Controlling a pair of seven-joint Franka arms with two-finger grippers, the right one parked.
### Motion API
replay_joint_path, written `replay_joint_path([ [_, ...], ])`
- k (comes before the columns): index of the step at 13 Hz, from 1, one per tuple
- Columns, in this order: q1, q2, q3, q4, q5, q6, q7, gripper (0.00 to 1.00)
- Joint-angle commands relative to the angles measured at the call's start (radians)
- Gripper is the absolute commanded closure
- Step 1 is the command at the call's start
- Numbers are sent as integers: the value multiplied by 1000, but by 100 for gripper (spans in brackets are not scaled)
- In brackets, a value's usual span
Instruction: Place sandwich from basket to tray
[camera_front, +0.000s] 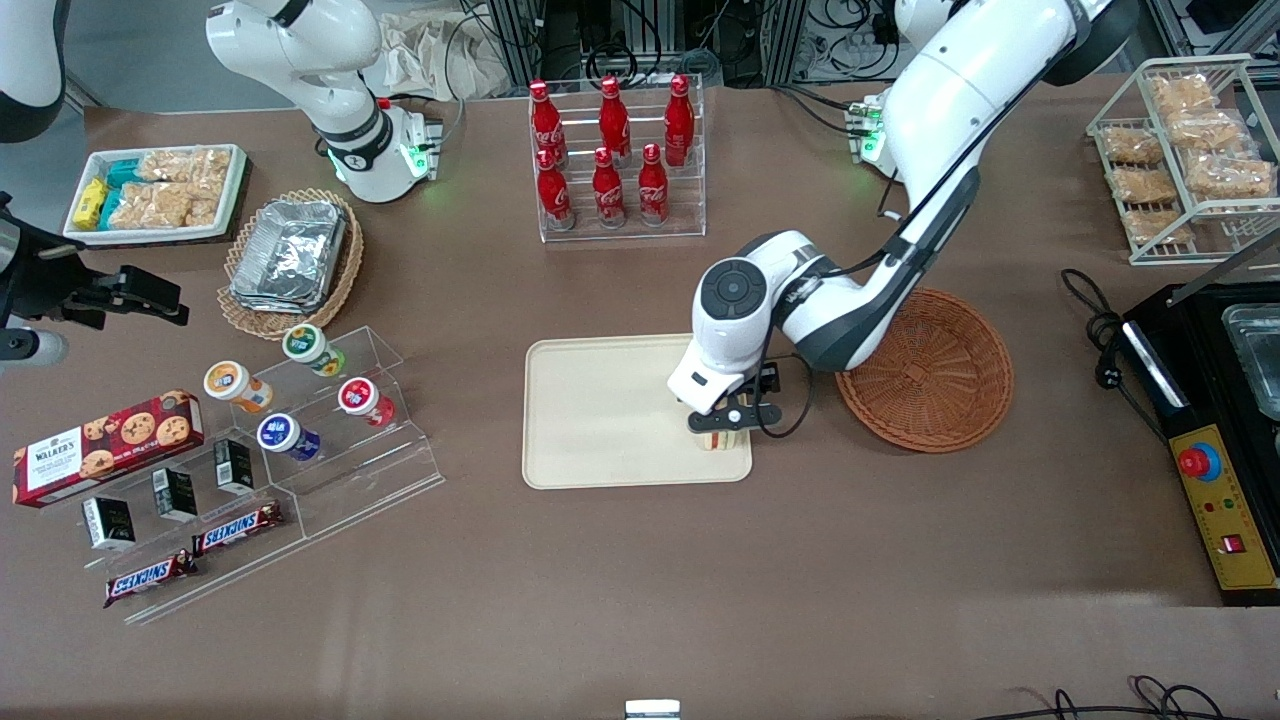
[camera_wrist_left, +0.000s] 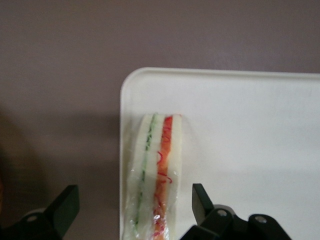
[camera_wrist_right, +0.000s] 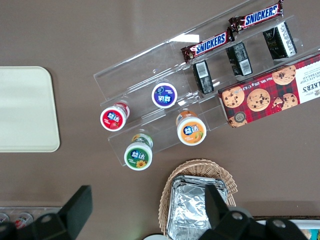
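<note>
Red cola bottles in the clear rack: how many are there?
6. Three stand in the row farther from the front camera, three in the nearer row. None seems hidden.

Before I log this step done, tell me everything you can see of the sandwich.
The sandwich is a clear-wrapped wedge of white bread with a green and a red-orange filling stripe along its edge. It stands on edge on the tray, in the corner nearest the front camera and the basket, close to the rim. The claw hangs over it, open, its fingers apart from the wrap.
</note>
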Motion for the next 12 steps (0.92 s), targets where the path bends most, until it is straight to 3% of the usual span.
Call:
replay_joint_path([
  [1,56,-150,0,30,-105,-211,70,0],
  [3,157,-310,1,26,-286,-342,232,0],
  [4,164,-395,26,20,-341,-392,280,0],
  [6,120,-547,163,-12,-406,-478,301,0],
  [7,92,-633,246,-79,-412,-480,361,0],
  [9,49,-780,413,-201,-429,-485,650,0],
  [12,55,-810,556,-157,-425,-571,993,0],
])
